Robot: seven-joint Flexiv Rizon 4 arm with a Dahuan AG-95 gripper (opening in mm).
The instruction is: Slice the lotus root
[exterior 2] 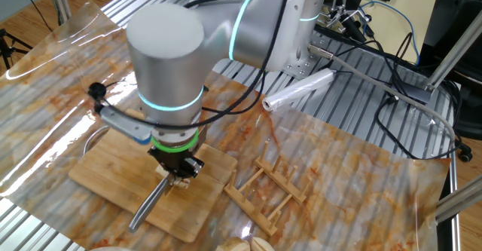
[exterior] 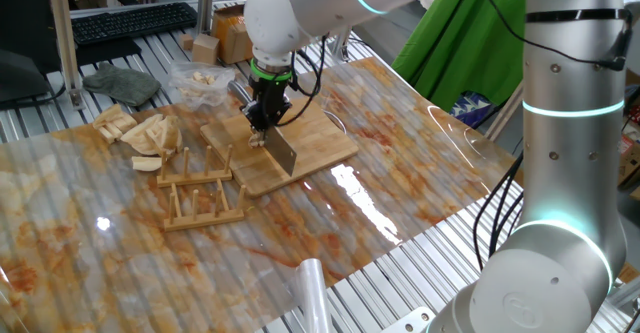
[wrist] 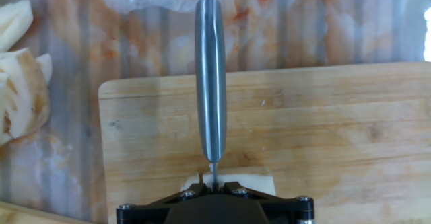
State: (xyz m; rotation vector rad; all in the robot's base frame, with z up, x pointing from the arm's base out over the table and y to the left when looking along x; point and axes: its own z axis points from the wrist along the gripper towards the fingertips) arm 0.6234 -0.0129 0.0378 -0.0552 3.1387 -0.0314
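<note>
My gripper (exterior: 263, 123) hangs over the bamboo board (exterior: 325, 143) and is shut on a steel knife (exterior: 285, 153). In the hand view the knife (wrist: 211, 83) runs straight away from the gripper (wrist: 214, 185), spine up, across the board (wrist: 337, 130). The lotus root (wrist: 259, 179) is a small cream chunk on the board right under the knife's near end, mostly hidden by my hand. A pale bit of the lotus root (exterior: 257, 140) shows below the fingers. From the other side, the gripper (exterior 2: 179, 177) stands low over the board (exterior 2: 105, 177), with the knife (exterior 2: 149, 203) pointing down-left.
A heap of tan wedge slices (exterior: 140, 131) lies left of the board, also in the hand view (wrist: 20, 89). A clear bag of pale chunks (exterior: 203, 81) sits behind. A wooden rack (exterior: 200, 188) stands in front of the board. A plastic roll (exterior 2: 297, 93) lies near the table edge.
</note>
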